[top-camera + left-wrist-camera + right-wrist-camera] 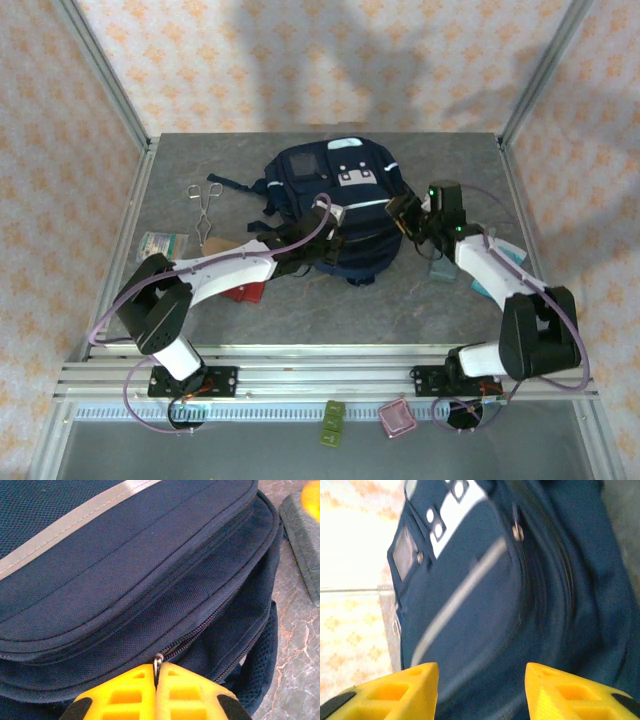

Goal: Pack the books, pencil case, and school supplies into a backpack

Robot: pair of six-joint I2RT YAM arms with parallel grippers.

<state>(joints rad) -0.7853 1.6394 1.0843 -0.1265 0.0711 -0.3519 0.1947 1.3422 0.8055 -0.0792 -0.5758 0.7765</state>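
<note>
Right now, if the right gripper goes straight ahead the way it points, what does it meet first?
Most likely the backpack: its navy fabric lies directly ahead of the open right gripper. The picture is blurred, so the depth is unclear.

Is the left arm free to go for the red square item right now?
Probably not: the left gripper is shut on the backpack's zipper pull, and the red square item lies partly under that arm's own forearm.

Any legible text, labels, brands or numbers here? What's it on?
No text is readable.
The backpack: dark square marks on white, no legible letters.
The pale green packet left of it: print too small.
The green piece, bottom of the top view: marks too small.
</note>
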